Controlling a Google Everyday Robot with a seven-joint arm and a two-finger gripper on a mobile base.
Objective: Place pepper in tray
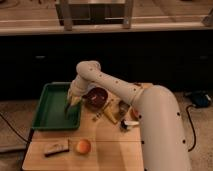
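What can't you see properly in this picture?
- Pepper: camera view, too small and dark to find by the gripper over the right side of the tray.
- Small items beside the dark red bowl: camera view, too blurred to identify.
- Right part of the table: camera view, hidden behind the arm.

On the bench (pixel 107 152), the tray (pixel 46 109) takes the far corner at ten o'clock. A bowl (pixel 96 98) stands just beside the tray's rim, at three o'clock from it. The end effector (pixel 70 104) hangs over the tray's inner edge on the bowl's side, at nine o'clock from the bowl. A heap of small packets (pixel 114 110) lies at four o'clock from the bowl, close to it. Near the bench's front edge a round fruit (pixel 83 146) sits at six o'clock from the bowl, well apart from it. A flat block (pixel 56 147) lies just beside the fruit, at nine o'clock. The robot's arm (pixel 150 115) reaches in from four o'clock, passing over the packets.
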